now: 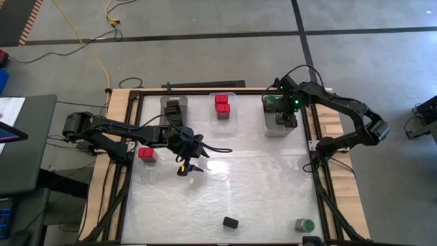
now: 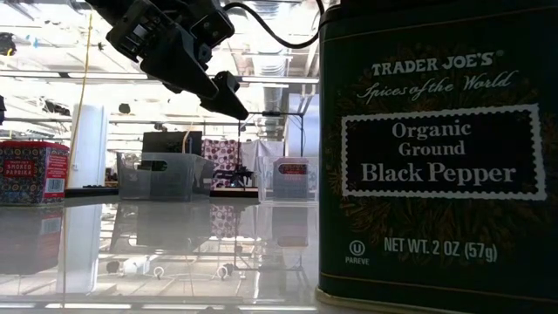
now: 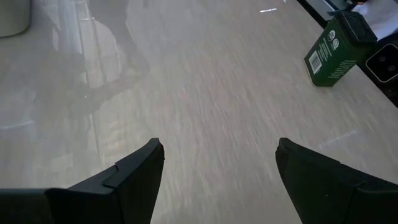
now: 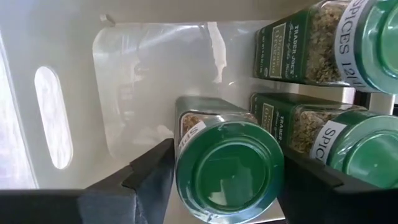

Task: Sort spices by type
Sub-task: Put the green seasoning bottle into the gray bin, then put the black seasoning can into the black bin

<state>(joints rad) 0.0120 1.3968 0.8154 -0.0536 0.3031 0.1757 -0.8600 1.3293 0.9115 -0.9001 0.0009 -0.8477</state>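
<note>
While the left gripper hovers open and empty over mid-table, the right gripper brackets a round green-lidded glass spice jar inside the translucent right-hand bin; grip uncertain.

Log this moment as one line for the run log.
right claw: around green-lidded jar, in right bin | left claw: open, empty, above table | loose: red box, black pepper tin

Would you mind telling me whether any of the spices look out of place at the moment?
Three spices sit outside the bins: a red box at the table's left edge beside the left arm, a black box near the front edge, and a green-lidded jar at the front right corner. Nothing looks spilled or damaged.
</note>
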